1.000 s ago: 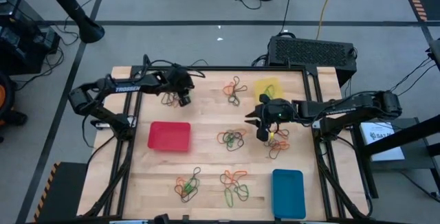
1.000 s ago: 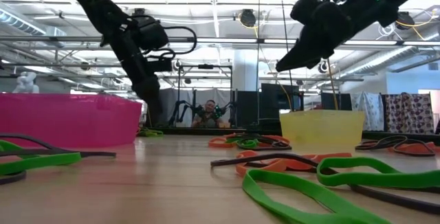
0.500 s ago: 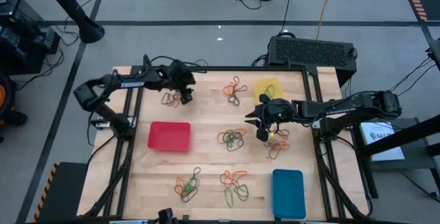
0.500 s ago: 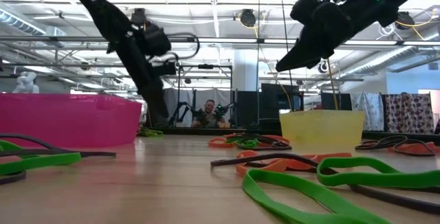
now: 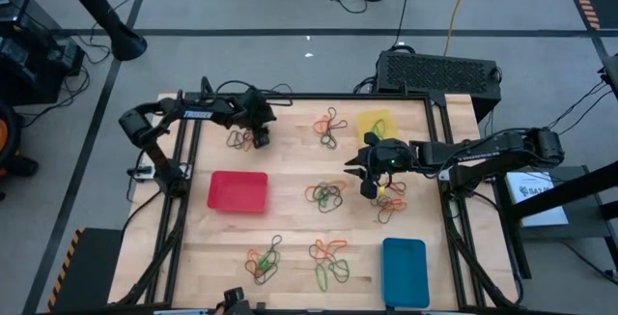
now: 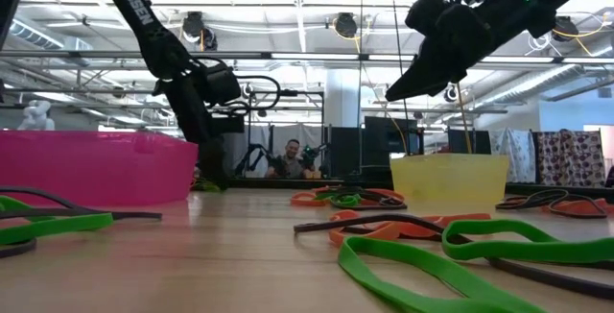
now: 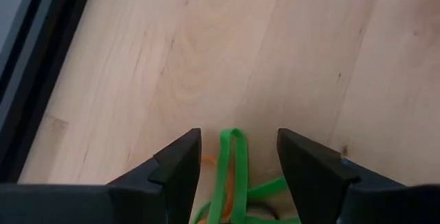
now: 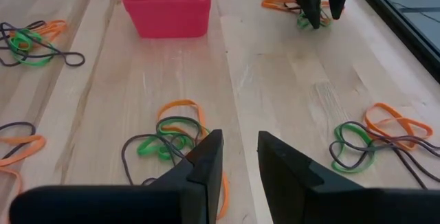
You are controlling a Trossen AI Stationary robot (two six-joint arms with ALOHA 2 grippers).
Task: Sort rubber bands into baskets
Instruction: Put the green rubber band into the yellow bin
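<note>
Rubber bands in orange, green and dark lie in several loose piles on the wooden table [image 5: 290, 228]. My left gripper [image 5: 258, 138] hangs open low over the far-left pile [image 5: 239, 139]. Its fingers stand on either side of a green band's loop [image 7: 232, 161], with orange bands beside it. My right gripper [image 5: 372, 187] hovers above the table between the middle pile [image 5: 325, 195] and a right pile [image 5: 389, 204]; a narrow gap shows between its fingers [image 8: 239, 148], with nothing in it. The red basket [image 5: 238, 191], yellow basket [image 5: 377, 124] and blue basket [image 5: 405, 272] rest flat on the table.
More band piles lie at the far middle [image 5: 330, 127] and along the near edge [image 5: 263, 259] [image 5: 330, 262]. A black box [image 5: 439, 71] stands beyond the far right corner. Bare wood lies between the red basket and the middle pile.
My left gripper has sunk toward the far-left pile of bands, tipping a little more downward, and its elbow has swung toward the table. My right gripper has kept still. No band or basket has moved.
</note>
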